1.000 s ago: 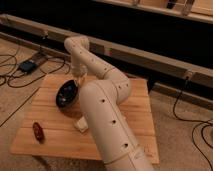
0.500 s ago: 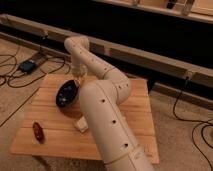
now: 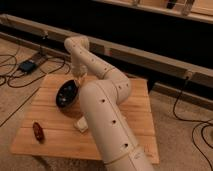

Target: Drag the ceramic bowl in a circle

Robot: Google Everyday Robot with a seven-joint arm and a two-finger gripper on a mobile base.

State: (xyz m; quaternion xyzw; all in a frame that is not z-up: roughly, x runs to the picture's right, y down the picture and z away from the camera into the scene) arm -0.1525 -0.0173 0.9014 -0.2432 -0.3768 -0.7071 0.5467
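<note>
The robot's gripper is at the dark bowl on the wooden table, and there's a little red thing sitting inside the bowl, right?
Not quite. The little red thing isn't inside the ceramic bowl; it lies on the wooden table near the front left corner, well apart from the bowl. The camera view shows this. The rest holds: the gripper is at the bowl's far rim.

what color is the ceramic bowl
Glossy black, in the camera view: ceramic bowl, tool at its far rim.
</note>
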